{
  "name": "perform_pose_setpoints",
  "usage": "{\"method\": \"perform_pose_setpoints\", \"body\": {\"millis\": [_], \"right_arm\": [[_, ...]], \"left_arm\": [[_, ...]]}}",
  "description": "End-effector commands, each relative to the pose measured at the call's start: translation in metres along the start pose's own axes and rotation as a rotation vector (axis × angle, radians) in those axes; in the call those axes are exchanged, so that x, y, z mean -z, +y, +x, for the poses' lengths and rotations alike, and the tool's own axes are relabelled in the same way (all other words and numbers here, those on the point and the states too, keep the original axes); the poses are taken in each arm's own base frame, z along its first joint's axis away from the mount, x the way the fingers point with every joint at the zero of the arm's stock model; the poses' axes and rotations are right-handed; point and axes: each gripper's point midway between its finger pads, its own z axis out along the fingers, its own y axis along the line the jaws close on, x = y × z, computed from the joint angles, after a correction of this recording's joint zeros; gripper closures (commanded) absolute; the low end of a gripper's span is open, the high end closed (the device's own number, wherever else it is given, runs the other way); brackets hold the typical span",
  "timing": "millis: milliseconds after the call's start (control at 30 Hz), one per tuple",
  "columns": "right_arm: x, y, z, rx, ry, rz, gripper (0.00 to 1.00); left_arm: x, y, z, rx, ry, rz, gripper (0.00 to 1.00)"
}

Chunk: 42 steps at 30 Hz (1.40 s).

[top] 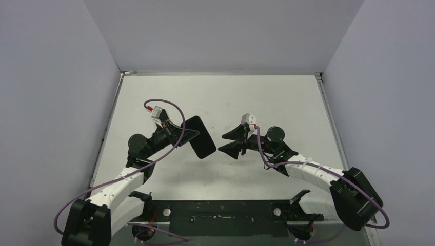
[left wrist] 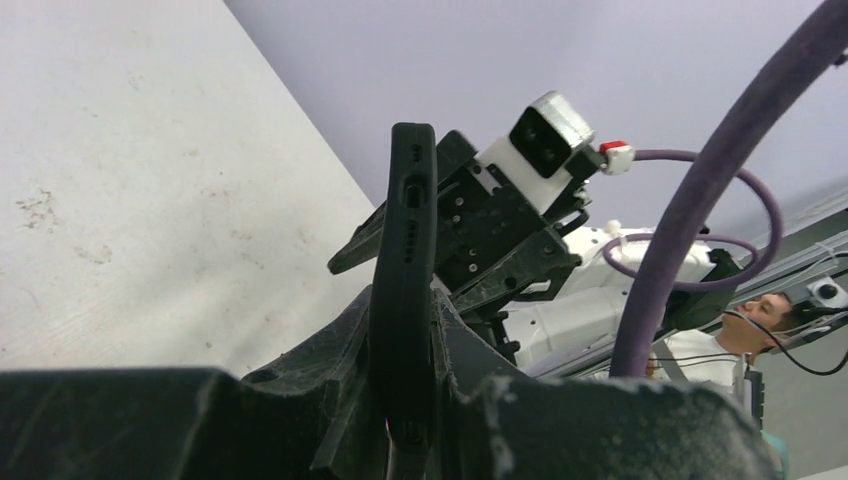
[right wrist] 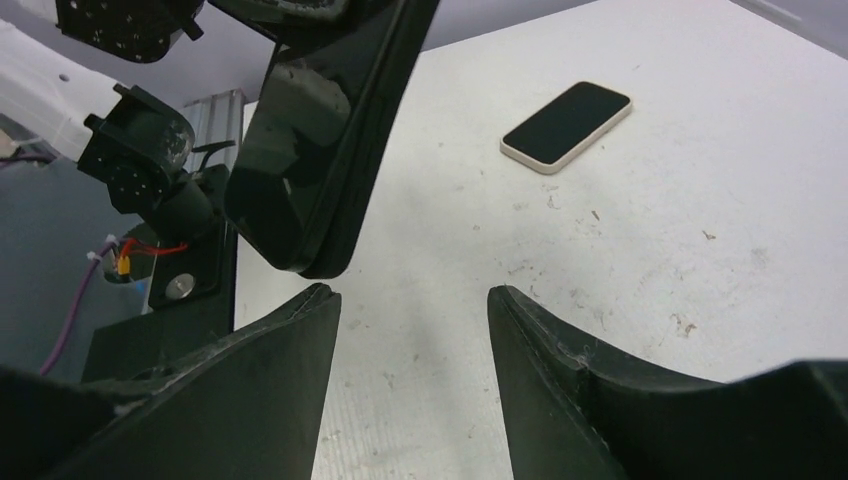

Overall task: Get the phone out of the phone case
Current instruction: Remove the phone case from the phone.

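My left gripper [top: 185,134] is shut on a black phone case [top: 202,141] and holds it roughly flat above the table. In the left wrist view the case [left wrist: 410,220] is seen end-on between the fingers [left wrist: 470,350], its port cut-outs showing. My right gripper [top: 221,143] is open and empty, just right of the case and pointing at it. In the right wrist view the glossy screen of the phone in the case hangs just beyond the open gripper [right wrist: 412,300]. A phone [right wrist: 565,125] with a dark screen and pale rim lies flat on the table; it does not show in the top view.
The white table [top: 225,97] is walled by grey panels on three sides. A purple cable [top: 166,102] loops over the left wrist. A black base plate [top: 220,215] runs along the near edge between the arm bases.
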Motion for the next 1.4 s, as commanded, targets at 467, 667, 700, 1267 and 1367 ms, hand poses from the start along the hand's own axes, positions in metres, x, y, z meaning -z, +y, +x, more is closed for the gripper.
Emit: {"method": "perform_pose_setpoints", "body": {"millis": [467, 667, 700, 1267, 1367], "right_arm": [[-0.003, 0.017, -0.042, -0.194, -0.228, -0.039, 0.41], [-0.007, 0.015, -0.040, -0.219, -0.234, -0.039, 0.41], [-0.007, 0.015, -0.040, -0.221, -0.234, -0.041, 0.41], [-0.022, 0.024, -0.032, -0.251, -0.197, -0.091, 0.41], [-0.024, 0.024, -0.030, -0.253, -0.187, -0.087, 0.41]], "left_arm": [[0.005, -0.045, -0.028, -0.046, -0.153, 0.172, 1.00], [0.009, -0.049, -0.027, -0.029, -0.169, 0.201, 1.00], [0.010, -0.049, -0.027, -0.025, -0.173, 0.203, 1.00], [0.013, -0.063, -0.028, 0.009, -0.223, 0.274, 1.00], [0.012, -0.064, -0.025, 0.010, -0.227, 0.281, 1.00]]}}
